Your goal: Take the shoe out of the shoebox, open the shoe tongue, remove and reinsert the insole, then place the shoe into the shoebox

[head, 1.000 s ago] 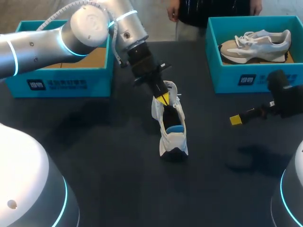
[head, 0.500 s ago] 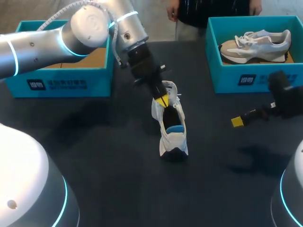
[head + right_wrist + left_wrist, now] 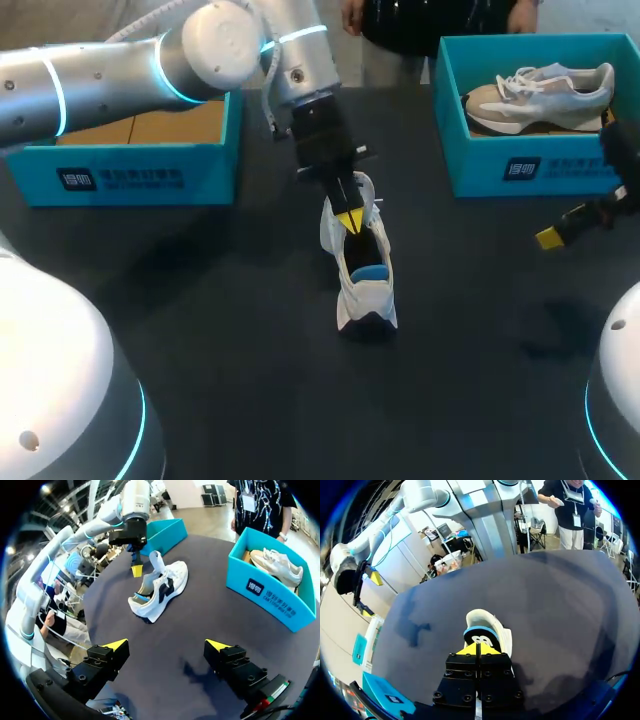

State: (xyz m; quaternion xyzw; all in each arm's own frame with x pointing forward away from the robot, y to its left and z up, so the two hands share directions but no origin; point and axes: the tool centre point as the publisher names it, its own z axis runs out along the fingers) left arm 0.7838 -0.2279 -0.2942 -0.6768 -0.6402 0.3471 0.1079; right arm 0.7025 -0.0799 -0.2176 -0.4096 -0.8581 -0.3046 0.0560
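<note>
head view: white shoe stands upright, blue insole showing inside.

Head view: right tool, near the surface's right edge, cropped to one yellow tip, and left shoebox interior partly hidden behind the left arm; left wrist view: shoe laced front concealed under the left tool body.

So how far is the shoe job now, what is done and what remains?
Done: the white shoe is out of the left shoebox, standing on the table. In hand: the left pincer, closed, is at the raised tongue. Left: the blue insole sits inside the shoe; removing, reinserting and boxing remain. The right pincer is open, off to the side.
</note>
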